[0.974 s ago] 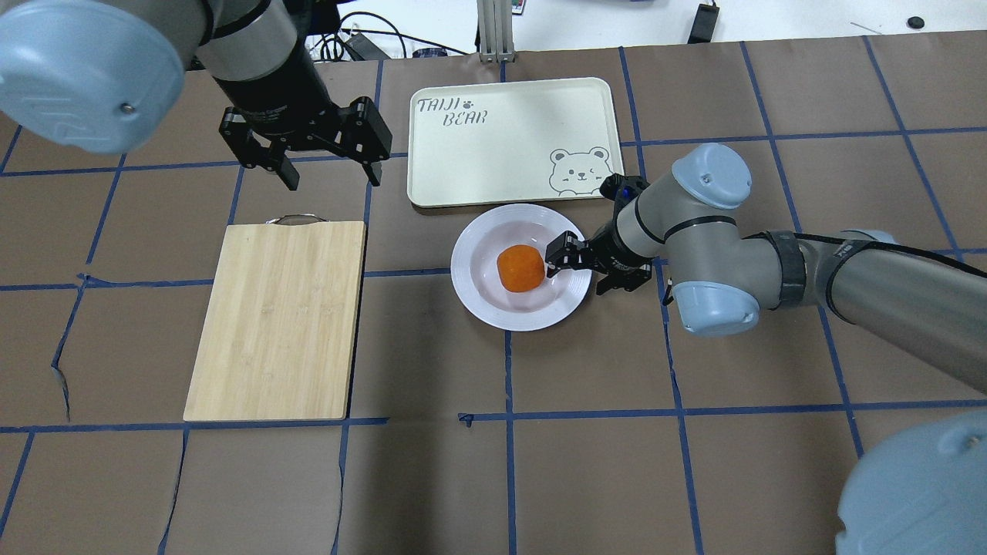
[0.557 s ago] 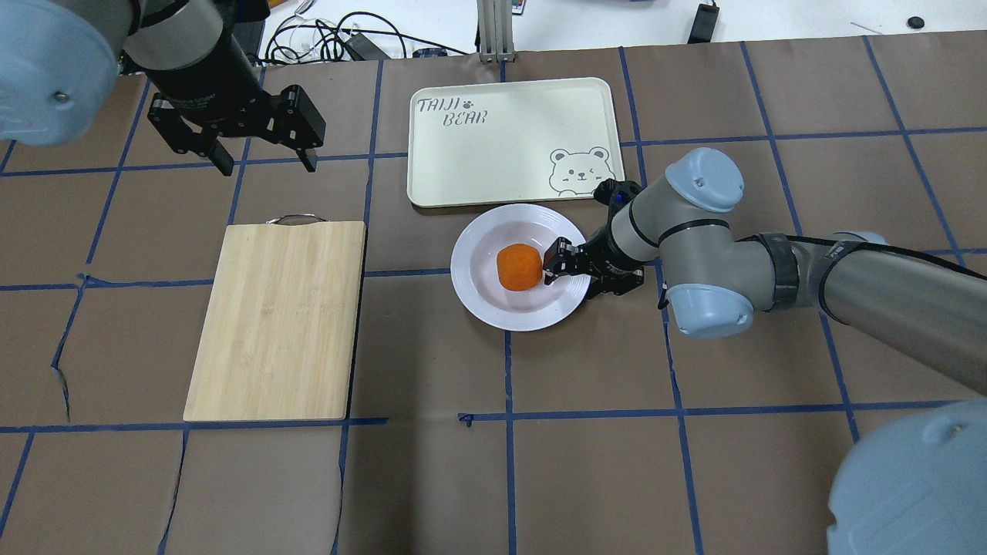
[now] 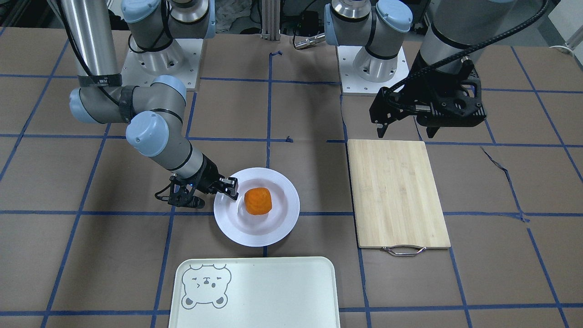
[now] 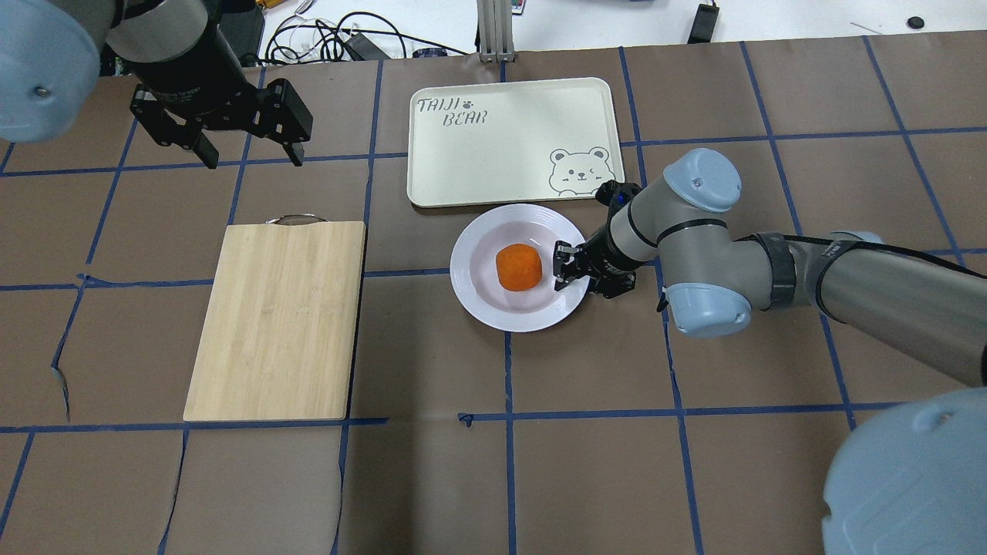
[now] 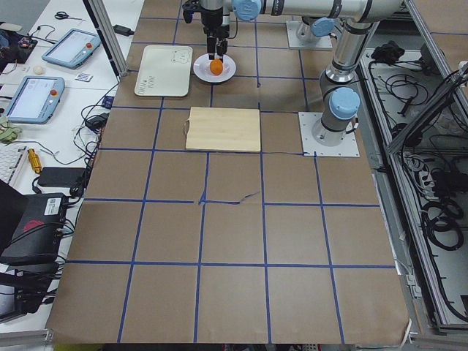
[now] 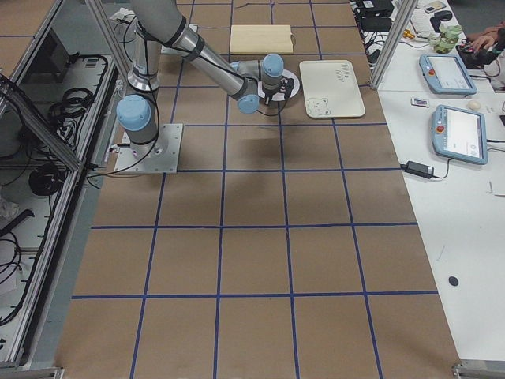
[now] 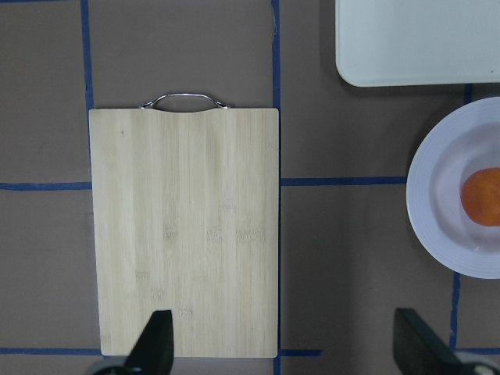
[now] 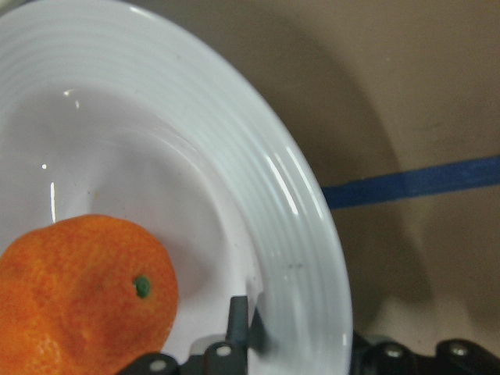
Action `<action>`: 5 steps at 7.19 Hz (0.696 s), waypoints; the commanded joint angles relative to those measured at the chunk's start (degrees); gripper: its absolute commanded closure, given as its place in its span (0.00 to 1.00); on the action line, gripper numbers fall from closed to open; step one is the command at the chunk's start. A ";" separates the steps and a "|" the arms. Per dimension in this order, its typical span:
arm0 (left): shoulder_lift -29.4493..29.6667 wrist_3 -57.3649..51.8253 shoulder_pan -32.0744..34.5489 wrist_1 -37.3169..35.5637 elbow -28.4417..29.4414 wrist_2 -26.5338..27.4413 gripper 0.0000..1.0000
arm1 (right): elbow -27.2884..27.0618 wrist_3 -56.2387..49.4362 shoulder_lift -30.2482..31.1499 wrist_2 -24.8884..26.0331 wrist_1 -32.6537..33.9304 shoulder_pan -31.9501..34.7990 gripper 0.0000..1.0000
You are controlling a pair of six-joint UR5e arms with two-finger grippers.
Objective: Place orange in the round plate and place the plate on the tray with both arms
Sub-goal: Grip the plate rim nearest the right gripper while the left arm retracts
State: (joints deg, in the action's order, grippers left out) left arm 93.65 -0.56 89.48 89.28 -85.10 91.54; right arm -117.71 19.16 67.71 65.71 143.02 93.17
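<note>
The orange (image 4: 518, 267) lies in the well of the round plate (image 4: 472, 266), which rests on the table just in front of the tray (image 4: 513, 142). My right gripper (image 4: 582, 279) is low at the plate's right rim. It is closing, with one finger (image 8: 238, 328) inside next to the orange (image 8: 78, 289) and the other outside the rim (image 8: 301, 234). Over the bare table to the left of the tray, my left gripper (image 4: 253, 158) hangs high, open and empty. The front view shows the orange (image 3: 258, 201), the plate (image 3: 282, 218) and the right gripper (image 3: 212, 193).
A bamboo cutting board (image 4: 277, 320) with a metal handle lies to the left of the plate, below the left gripper (image 7: 285, 344). The tray's bear face (image 4: 580, 171) is at the corner nearest the plate. Cables lie beyond the table's far edge.
My left arm has swung left and back, away from the tray. My right gripper has shifted slightly down onto the plate's right rim. Plate and orange have not moved.
</note>
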 commanded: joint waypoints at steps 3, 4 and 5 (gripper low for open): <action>-0.22 -0.23 -0.36 -0.42 0.28 -0.22 0.00 | 1.42 2.99 0.40 -0.23 -0.19 0.00 0.98; -0.23 -0.49 -0.36 -0.43 0.28 -0.13 0.00 | 3.34 3.42 0.32 -0.40 -0.80 0.00 0.98; -0.57 -0.49 -0.27 -0.43 0.28 -0.13 0.00 | 4.49 5.86 0.23 -0.58 -0.90 0.00 0.98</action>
State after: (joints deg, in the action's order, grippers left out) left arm 93.36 -0.95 89.15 88.90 -84.80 91.39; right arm -114.86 22.94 68.03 65.34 142.42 93.16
